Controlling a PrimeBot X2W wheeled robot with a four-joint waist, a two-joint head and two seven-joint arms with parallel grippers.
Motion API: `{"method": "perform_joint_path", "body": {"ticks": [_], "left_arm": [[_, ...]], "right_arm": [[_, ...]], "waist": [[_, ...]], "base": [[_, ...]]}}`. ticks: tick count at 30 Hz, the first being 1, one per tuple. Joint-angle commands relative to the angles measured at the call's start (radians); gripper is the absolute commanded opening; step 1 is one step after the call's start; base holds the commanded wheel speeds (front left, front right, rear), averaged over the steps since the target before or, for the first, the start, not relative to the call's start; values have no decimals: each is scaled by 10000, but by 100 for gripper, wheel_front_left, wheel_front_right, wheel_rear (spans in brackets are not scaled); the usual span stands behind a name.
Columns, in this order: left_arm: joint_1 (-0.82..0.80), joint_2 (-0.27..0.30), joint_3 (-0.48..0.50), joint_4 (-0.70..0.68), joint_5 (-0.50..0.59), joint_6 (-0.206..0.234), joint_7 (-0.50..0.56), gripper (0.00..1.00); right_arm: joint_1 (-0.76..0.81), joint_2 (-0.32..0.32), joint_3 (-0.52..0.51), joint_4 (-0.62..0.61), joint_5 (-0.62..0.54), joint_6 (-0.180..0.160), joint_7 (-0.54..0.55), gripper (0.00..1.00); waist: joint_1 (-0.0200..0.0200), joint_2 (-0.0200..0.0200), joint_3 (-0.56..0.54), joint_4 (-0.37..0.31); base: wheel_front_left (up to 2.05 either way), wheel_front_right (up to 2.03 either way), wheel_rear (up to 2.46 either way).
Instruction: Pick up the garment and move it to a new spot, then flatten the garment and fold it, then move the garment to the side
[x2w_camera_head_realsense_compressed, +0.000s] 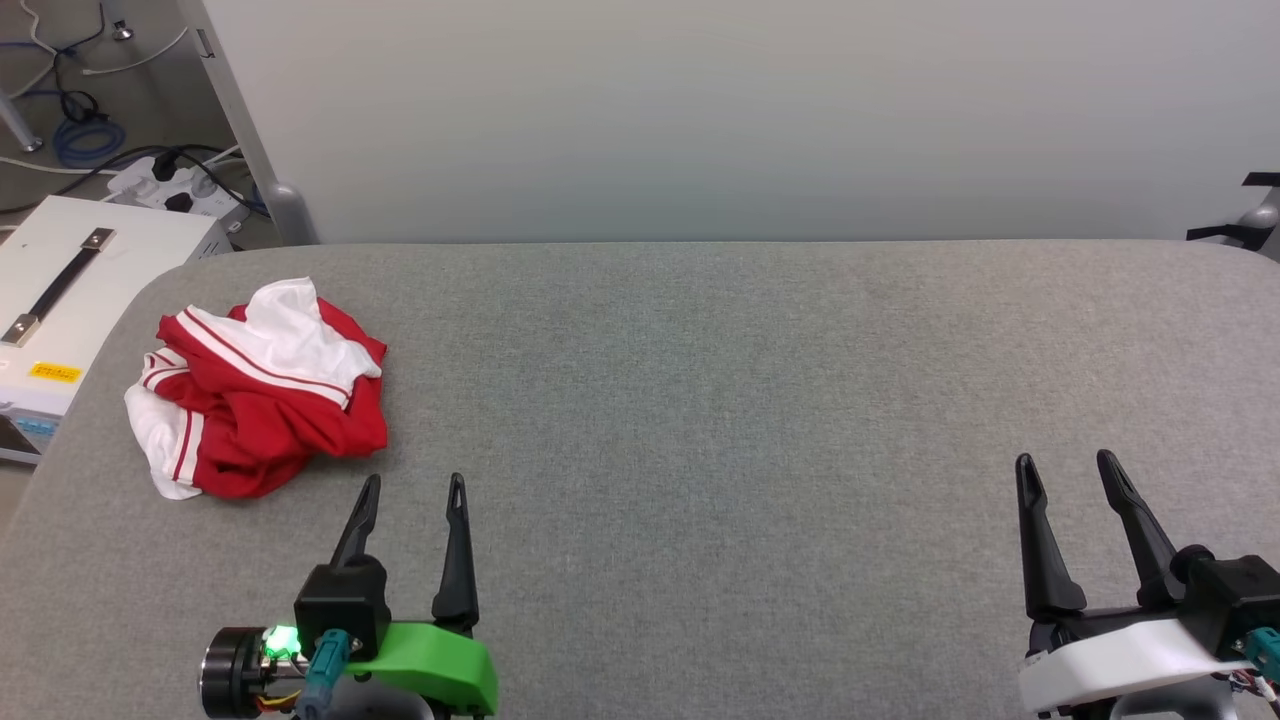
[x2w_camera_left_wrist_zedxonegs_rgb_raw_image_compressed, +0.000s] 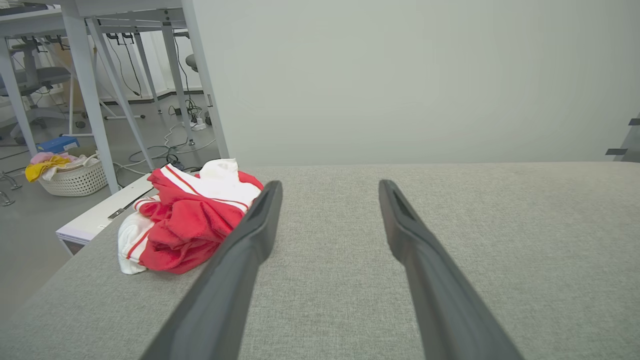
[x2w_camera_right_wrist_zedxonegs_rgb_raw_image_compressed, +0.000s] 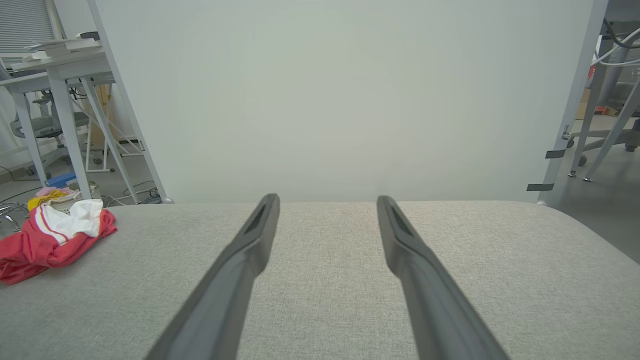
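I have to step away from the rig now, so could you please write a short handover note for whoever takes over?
Left gripper: open, empty, well above the table, close to the garment but apart from it.
Right gripper: open, empty, over the table's right side.
Garment: crumpled red-and-white heap near the table's left edge, untouched.
Done: nothing yet.
Left: pick it up, move it to a new spot, flatten, fold, move aside.
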Motion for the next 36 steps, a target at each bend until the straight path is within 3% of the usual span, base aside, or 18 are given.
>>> {"method": "perform_joint_path", "body": {"ticks": [1,36], "left_arm": [[135,-31,-35,41,-102,65,-98,100],[334,-42,-370,577,-232,290,-774,100]], "right_arm": [[173,11,18,-86,104,-7,-128,100],[604,15,25,80,296,-9,-795,100]], "waist": [[0,0,-3,1],[0,0,-174,114]], "base": [[0,0,0],[0,0,0]]}}
